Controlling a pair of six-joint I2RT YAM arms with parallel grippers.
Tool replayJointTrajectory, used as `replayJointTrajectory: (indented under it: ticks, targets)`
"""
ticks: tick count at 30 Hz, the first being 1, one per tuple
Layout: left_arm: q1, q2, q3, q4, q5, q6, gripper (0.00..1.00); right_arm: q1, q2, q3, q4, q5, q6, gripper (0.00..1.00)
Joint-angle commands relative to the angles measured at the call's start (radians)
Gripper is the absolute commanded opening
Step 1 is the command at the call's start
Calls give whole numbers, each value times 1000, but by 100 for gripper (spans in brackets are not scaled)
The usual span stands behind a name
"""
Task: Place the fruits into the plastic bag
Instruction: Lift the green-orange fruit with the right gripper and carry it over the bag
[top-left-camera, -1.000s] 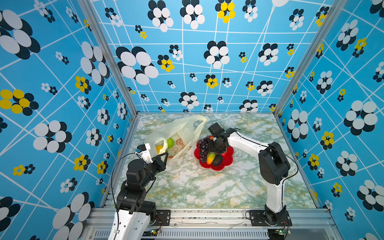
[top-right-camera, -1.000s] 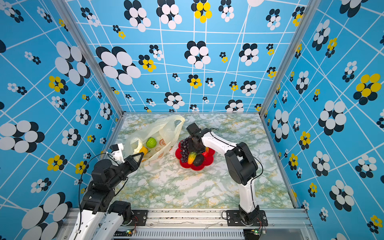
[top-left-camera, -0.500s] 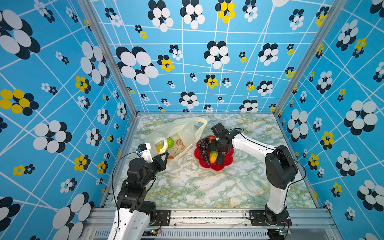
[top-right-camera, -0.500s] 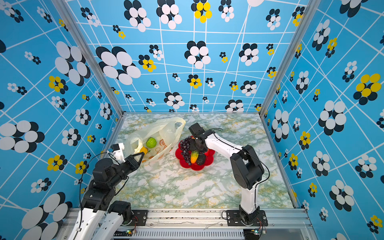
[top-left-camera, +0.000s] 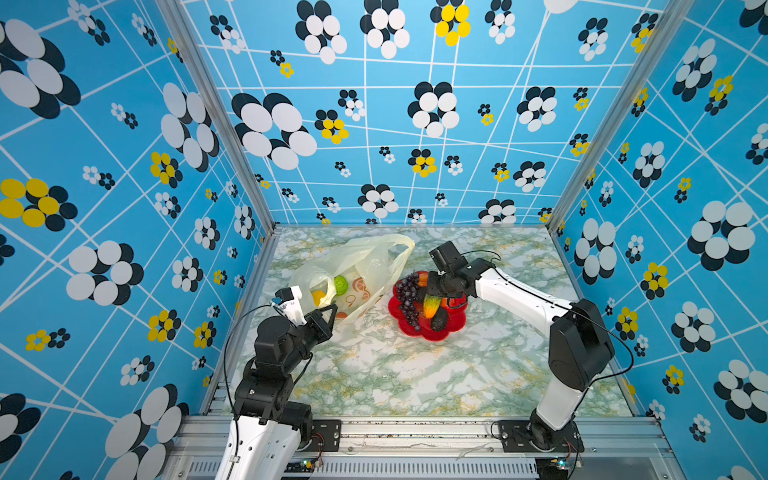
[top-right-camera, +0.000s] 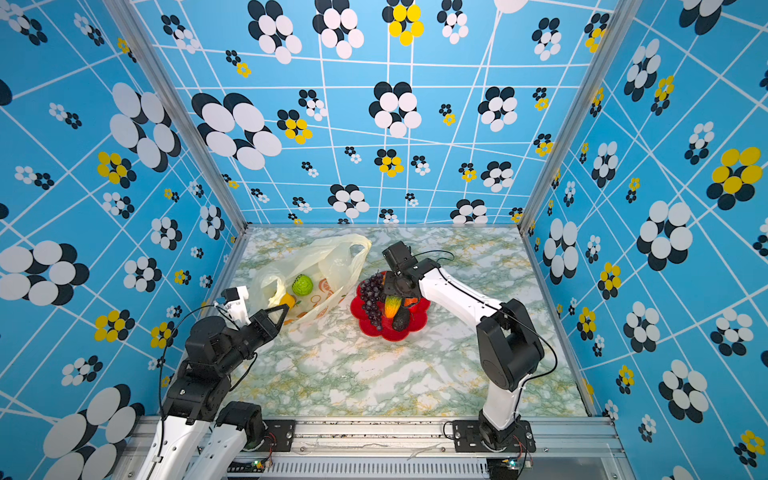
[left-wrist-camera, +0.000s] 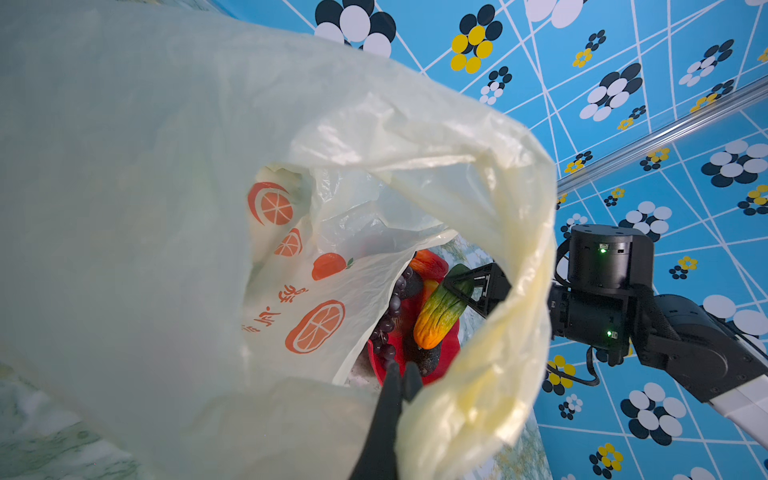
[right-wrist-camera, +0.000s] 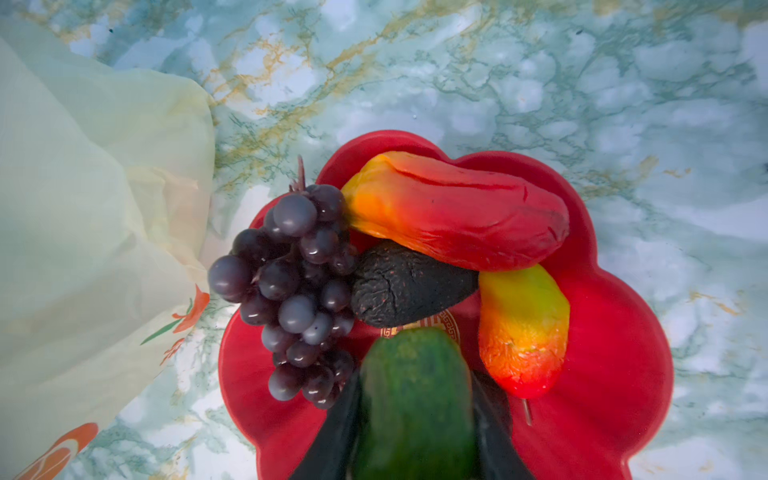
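**Top views:** a green ball (top-left-camera: 340, 285) and a yellow piece (top-left-camera: 318, 297) already lie in the plastic bag (top-left-camera: 365, 266), just beyond the left gripper (top-left-camera: 330, 309), whose jaws are pinched on the bag's edge. The right gripper (top-left-camera: 436, 291) clasps a cucumber (top-left-camera: 430, 305) over the red dish (top-left-camera: 455, 328). Grapes (top-left-camera: 406, 297) and an avocado (top-left-camera: 439, 321) are left beside and below it.

**Left wrist view:** the bag's mouth gapes ahead of the closed jaws.

**Right wrist view:** the cucumber sits between the jaws, with two red-orange pieces (right-wrist-camera: 457, 216) beyond them, still to be bagged.

A second ago the right jaws stood wider, and that arm's elbow was further in.
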Motion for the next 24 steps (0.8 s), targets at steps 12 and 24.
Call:
replayJointTrajectory:
  ticks: [12, 24]
  targets:
    - [7, 8, -7, 41, 5, -13, 0, -8, -99, -50, 69, 68, -33, 14]
    - [7, 14, -12, 55, 10, -22, 0, 21, -315, -99, 339, -26, -124, 12]
